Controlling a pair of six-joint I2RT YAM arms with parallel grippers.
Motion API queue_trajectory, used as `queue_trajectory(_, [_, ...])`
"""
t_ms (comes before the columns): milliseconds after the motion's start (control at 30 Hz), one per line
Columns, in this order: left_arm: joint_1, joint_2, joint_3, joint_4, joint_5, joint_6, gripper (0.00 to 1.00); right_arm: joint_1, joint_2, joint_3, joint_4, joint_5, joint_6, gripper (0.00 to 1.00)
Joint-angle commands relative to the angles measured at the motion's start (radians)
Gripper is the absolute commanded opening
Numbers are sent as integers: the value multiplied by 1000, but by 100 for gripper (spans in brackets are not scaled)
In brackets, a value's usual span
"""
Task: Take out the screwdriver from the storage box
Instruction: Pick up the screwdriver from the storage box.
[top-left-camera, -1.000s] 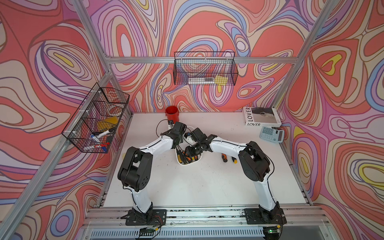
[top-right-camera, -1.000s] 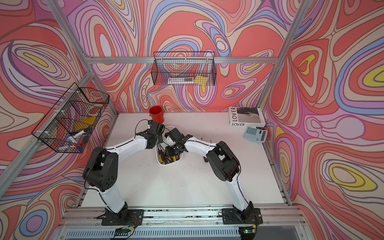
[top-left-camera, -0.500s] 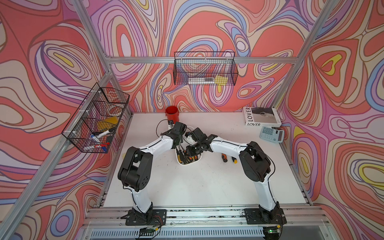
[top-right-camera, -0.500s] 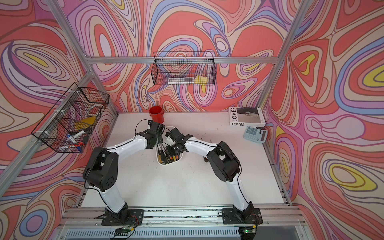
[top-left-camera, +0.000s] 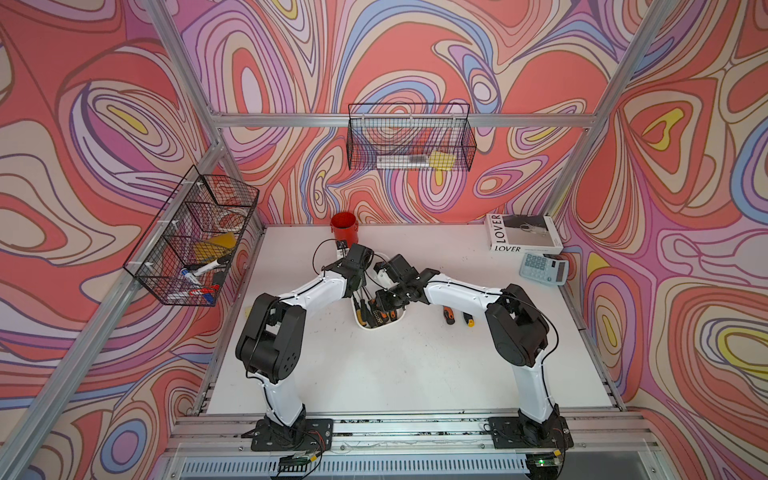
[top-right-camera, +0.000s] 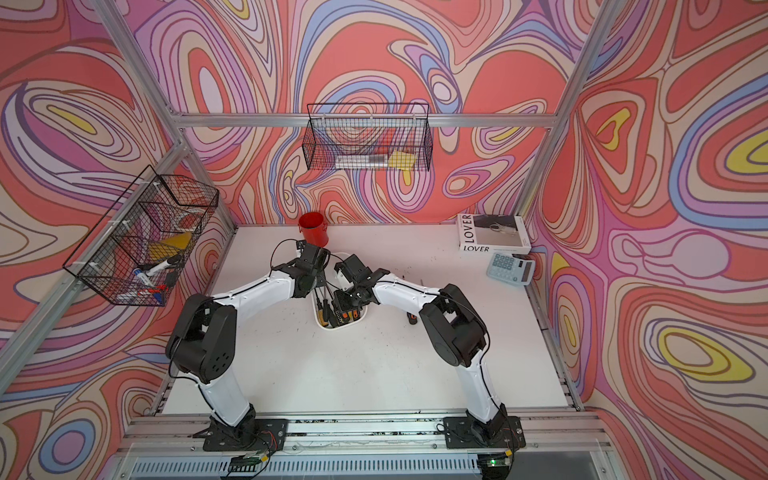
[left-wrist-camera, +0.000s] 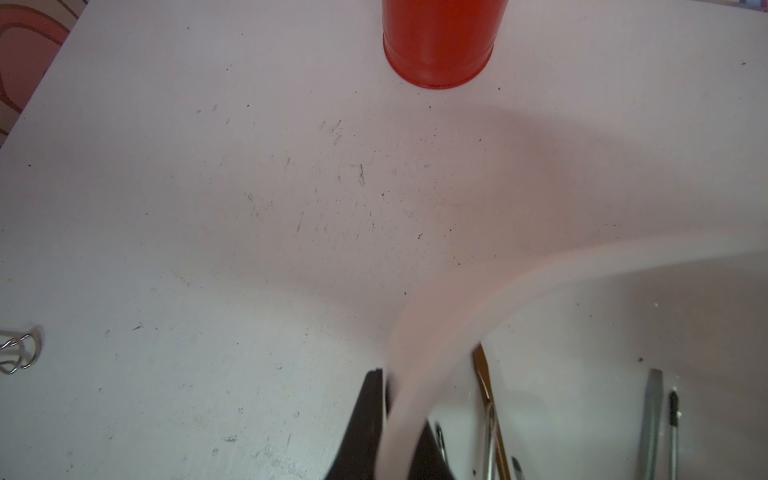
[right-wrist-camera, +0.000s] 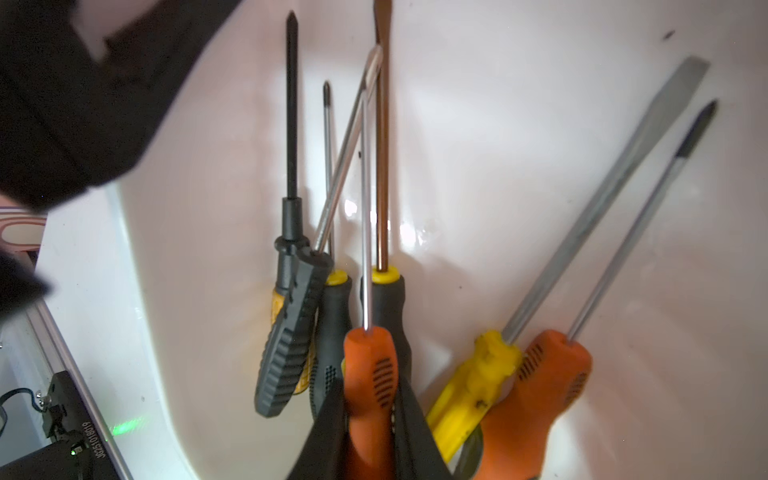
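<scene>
Ribbing on the stiff, light orange-handled screwdriver (right-wrist-camera: 368, 353) likely steadies the pinching right gripper (right-wrist-camera: 370, 411); left gripper (left-wrist-camera: 399, 415) clamps storage box (left-wrist-camera: 540, 270) rim.

— What kind of place is this?

— A robot lab. It looks like a small test booth. A white left arm (top-left-camera: 316, 291) and a white right arm (top-left-camera: 457, 293) are bolted to a metal rail (top-left-camera: 415, 428) at the front of a white bench (top-left-camera: 395, 374).

— Why not a home?

— The walls (top-left-camera: 415, 54) are flat boards with wild swirly colors. A bare metal frame (top-left-camera: 399, 120) runs along their edges. Black wire baskets (top-left-camera: 409, 137) hang on them.

— What sits on the bench?

— Mixed things: a red cup (top-left-camera: 344, 228), a book (top-left-camera: 523, 232), a calculator (top-left-camera: 543, 268) and a white storage box (top-left-camera: 376, 327) full of screwdrivers (right-wrist-camera: 548, 386). Loose wires and a tiny green light (top-left-camera: 540, 461) show by the rail.
</scene>
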Motion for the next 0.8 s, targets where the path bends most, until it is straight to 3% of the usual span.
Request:
queue_trajectory(0, [-4,9,11,-6,-32,11,0,-12,-57,-11,19,3,13,0])
queue_trajectory(467, [-5,10,6,-4,-34,1,0,-77,-165,22,-128,42,9,0])
queue_trajectory(767, [-5,8,4,-7,-35,-1,0,-131,-285,-44,-192,103,-5,0])
